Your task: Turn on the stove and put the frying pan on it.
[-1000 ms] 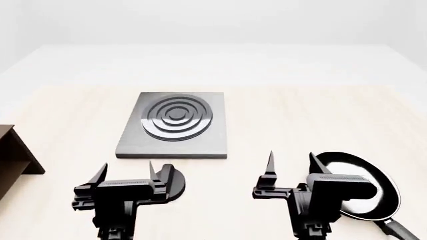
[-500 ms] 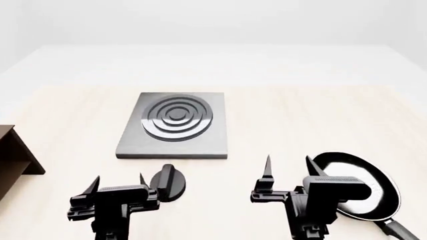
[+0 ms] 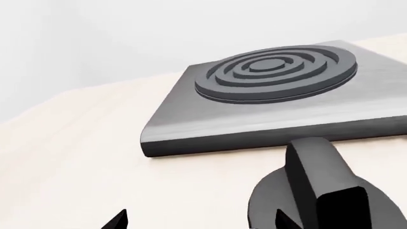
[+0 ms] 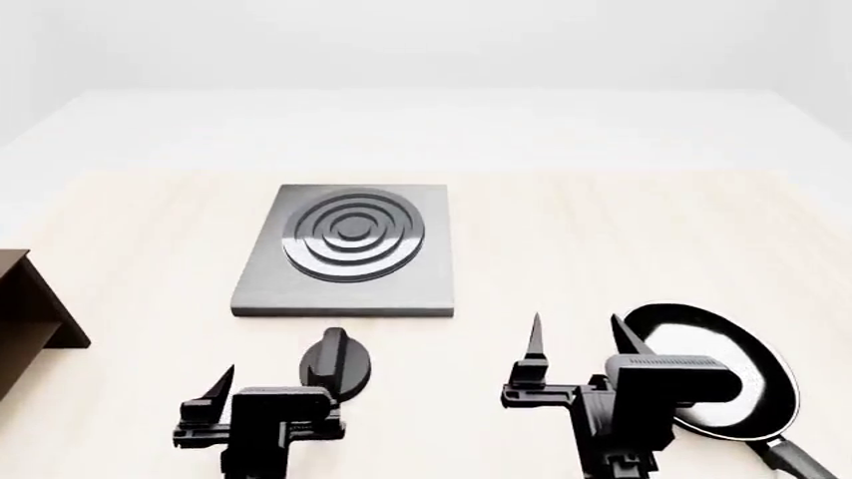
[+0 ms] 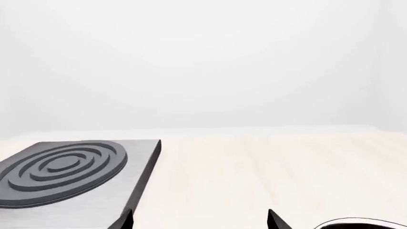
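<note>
Beside the grey ringed stove (image 4: 349,249) – black knob (image 4: 335,363); left gripper (image 4: 270,384) spread apart.

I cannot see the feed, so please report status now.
Left gripper open, near the black round knob, not touching. Right gripper open, empty. Black frying pan on table; grey stove plate bare. Nothing blocking.

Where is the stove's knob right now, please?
In the head view the knob sits on the table just in front of the stove, beside the open left gripper.

Grey stove (image 4: 349,249) flat mid-table, black knob (image 4: 335,362) just before it; glossy frying pan (image 4: 719,364) right
</note>
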Available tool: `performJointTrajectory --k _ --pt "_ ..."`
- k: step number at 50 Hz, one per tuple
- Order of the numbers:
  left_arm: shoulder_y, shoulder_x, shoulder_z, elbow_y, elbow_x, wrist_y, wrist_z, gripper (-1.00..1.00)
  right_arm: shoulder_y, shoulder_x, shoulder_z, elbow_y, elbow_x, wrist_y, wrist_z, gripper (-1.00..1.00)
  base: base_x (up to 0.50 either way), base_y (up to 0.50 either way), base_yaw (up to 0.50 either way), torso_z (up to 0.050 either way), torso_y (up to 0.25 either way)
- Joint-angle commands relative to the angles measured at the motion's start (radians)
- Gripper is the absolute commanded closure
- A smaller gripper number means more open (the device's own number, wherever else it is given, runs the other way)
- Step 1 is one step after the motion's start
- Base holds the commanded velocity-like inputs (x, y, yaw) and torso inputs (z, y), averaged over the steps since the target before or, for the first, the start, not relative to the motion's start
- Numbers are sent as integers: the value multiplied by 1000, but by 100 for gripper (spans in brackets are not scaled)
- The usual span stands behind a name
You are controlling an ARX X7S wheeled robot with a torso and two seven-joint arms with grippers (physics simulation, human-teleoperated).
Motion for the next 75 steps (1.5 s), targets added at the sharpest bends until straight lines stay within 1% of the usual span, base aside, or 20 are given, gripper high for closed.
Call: performJointTrajectory --k 1,8,14,16,23,24,27,28,31,34,38,40,48,52,55,58,64,71,73,75 --pt "-19 51 75 7 48 -26 68 -100 -11 -9 23 9 -20 -14 -18 -100 0 0 0 0 0" --pt "-19 60 138 108 59 -74 100 -100 -14 -2 28 16 -16 -19 -15 -100 0 0 0 0 0" --pt "-1 64 202 146 78 -81 119 -100 -17 3 21 11 -17 -14 -12 -100 0 0 0 0 0" --pt "0 62 205 162 75 -89 121 -100 -16 5 21 12 -17 -15 -11 -100 0 0 0 0 0" --pt "33 37 139 362 -1 -194 119 -100 -3 13 9 22 -8 18 -16 -100 0 0 0 0 0" --pt "46 24 118 422 -12 -230 113 -100 3 16 6 24 3 39 -23 -100 0 0 0 0 0" --pt "63 8 89 491 -25 -270 99 -100 10 20 3 23 20 62 -32 -100 0 0 0 0 0" --pt "74 -1 71 526 -25 -282 87 -100 17 27 -7 19 24 93 -38 -100 0 0 0 0 0" --pt "83 -9 48 570 -31 -314 71 -100 21 33 -20 16 4 92 -33 -100 0 0 0 0 0" --pt "92 -19 21 619 -42 -353 58 -100 31 44 -18 -8 8 122 -28 -100 0 0 0 0 0" --pt "105 -34 2 658 -43 -367 43 -100 47 64 -17 -46 20 168 -32 -100 0 0 0 0 0" --pt "111 -39 -4 669 -44 -370 38 -100 51 65 -8 -51 30 165 -34 -100 0 0 0 0 0" --pt "125 -51 -18 671 -48 -352 27 -100 91 143 -51 -106 31 284 -79 -100 0 0 0 0 0" --pt "125 -52 -24 652 -57 -335 27 -100 129 177 -46 -157 113 401 -132 -100 0 0 0 0 0" --pt "128 -55 -17 631 -54 -314 29 -100 168 203 -46 -201 132 467 -138 -100 0 0 0 0 0" --pt "127 -57 -20 611 -60 -295 32 -100 218 231 -45 -245 171 583 -143 -100 0 0 0 0 0" --pt "127 -66 -24 580 -64 -249 37 -100 298 290 -72 -300 188 723 -156 -100 0 0 0 0 0" --pt "118 -71 -30 558 -67 -229 34 -100 355 341 -134 -324 155 791 -158 -100 0 0 0 0 0" --pt "114 -72 -33 553 -66 -221 30 -100 386 359 -148 -339 154 835 -162 -100 0 0 0 0 0" --pt "116 -74 -40 552 -68 -210 27 -100 428 373 -146 -343 174 913 -170 -100 0 0 0 0 0"
